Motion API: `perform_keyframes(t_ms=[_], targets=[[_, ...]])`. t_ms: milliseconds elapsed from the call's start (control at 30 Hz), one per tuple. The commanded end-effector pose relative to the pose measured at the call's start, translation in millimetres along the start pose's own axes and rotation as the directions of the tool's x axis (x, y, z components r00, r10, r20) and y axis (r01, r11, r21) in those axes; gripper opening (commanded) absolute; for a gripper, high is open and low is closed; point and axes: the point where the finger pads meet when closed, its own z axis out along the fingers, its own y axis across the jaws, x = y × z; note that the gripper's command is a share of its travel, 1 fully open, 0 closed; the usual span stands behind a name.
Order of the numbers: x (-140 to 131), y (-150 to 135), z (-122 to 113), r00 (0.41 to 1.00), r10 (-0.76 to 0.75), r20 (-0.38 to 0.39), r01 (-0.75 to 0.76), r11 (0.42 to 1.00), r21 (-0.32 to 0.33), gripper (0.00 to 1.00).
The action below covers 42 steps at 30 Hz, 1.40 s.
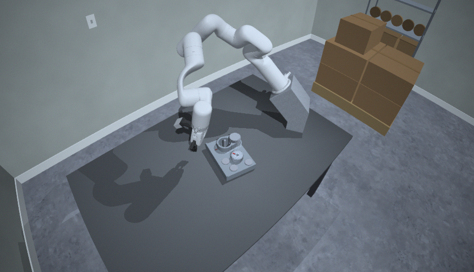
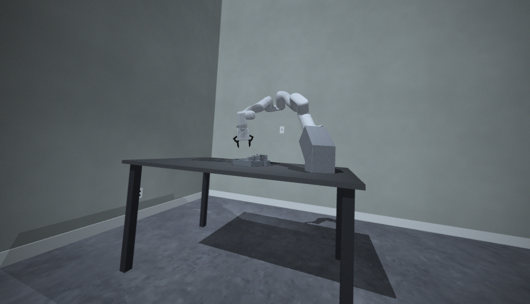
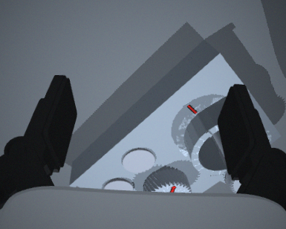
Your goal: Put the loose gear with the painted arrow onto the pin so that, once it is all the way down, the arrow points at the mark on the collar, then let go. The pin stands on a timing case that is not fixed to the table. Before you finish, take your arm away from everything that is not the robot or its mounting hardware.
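Two black fingers of the white robot arm's gripper (image 2: pixel 243 140) stand wide apart with nothing between them. The gripper hangs in the air, pointing down, beside the flat light grey timing case (image 1: pixel 216 168) and above the dark table (image 1: pixel 167 213). On the case lies the small grey loose gear with the red arrow (image 1: pixel 236 157). Just behind it stands the round grey collar (image 1: pixel 222 143) with its red mark. Farther back, the arm bends up high and comes down to its grey block base (image 1: pixel 295 110).

Grey case (image 1: pixel 213 163), red arrow on gear (image 1: pixel 236 156), black gripper (image 1: pixel 193 147), brown boxes (image 1: pixel 367 69).
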Motion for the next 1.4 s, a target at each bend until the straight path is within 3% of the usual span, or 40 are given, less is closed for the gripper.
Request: perform_keyframes(t_ms=[0, 67, 133, 200, 367, 833, 1367], targets=[[-36.5, 8.3, -7.7, 0.993, 0.106, 0.047, -0.107, 0.994, 0.029, 1.0], [-36.5, 8.3, -7.7, 0.993, 0.106, 0.047, -0.107, 0.994, 0.029, 1.0], [-69.3, 16.8, -12.0, 0.977, 0.191, 0.097, -0.195, 0.98, 0.031, 1.0], [-69.3, 16.8, -12.0, 0.977, 0.191, 0.097, -0.195, 0.98, 0.031, 1.0], [-109.9, 27.0, -17.0, 0.943, 0.293, 0.156, -0.301, 0.953, 0.03, 1.0], [-177.7, 43.7, -25.2, 0.857, 0.449, 0.252, -0.468, 0.884, 0.016, 1.0], [-190.1, 47.6, -27.0, 0.837, 0.476, 0.27, -0.497, 0.868, 0.008, 1.0]])
